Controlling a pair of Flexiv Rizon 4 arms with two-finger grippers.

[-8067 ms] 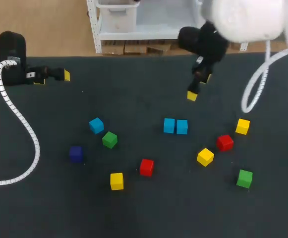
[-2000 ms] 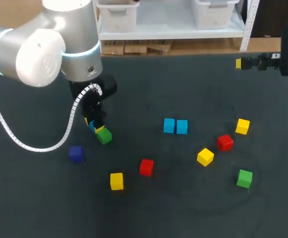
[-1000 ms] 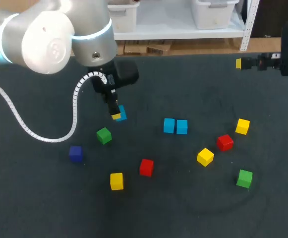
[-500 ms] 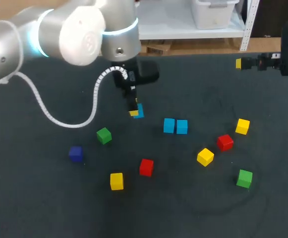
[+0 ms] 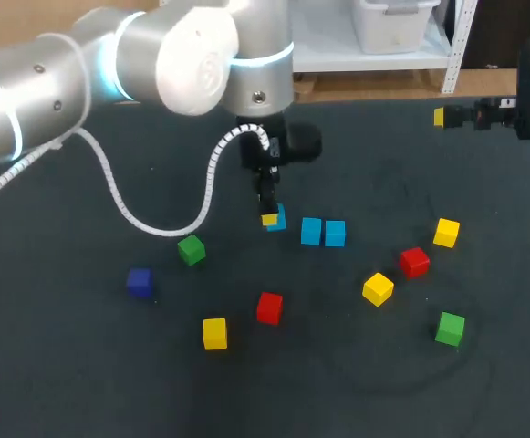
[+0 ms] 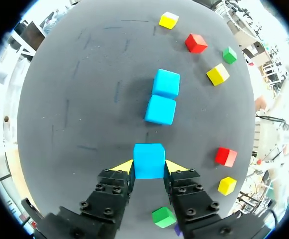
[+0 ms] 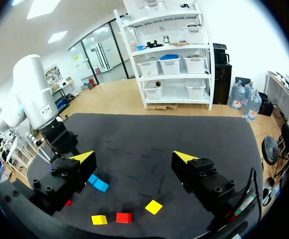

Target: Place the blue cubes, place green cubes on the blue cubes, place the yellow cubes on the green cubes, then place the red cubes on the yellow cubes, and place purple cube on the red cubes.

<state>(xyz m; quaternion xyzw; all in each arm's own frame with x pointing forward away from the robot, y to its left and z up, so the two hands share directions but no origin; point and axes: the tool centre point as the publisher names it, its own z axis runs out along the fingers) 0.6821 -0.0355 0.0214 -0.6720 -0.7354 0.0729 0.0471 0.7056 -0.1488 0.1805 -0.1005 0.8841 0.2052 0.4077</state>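
Dark grey table mat (image 5: 82,383), left gripper (image 6: 149,168) clamped from both sides on a small bright-blue cube (image 6: 149,159), two touching blue cubes (image 6: 160,109) just ahead of it, right gripper (image 7: 134,158) at the table's far right, spread wide apart.

Nothing here can be read: no text, label, brand, number or sign. The cubes (image 5: 322,232) show plain coloured faces. The faint strokes (image 6: 118,92) on the dark surface (image 5: 82,365) form no letters or figures.
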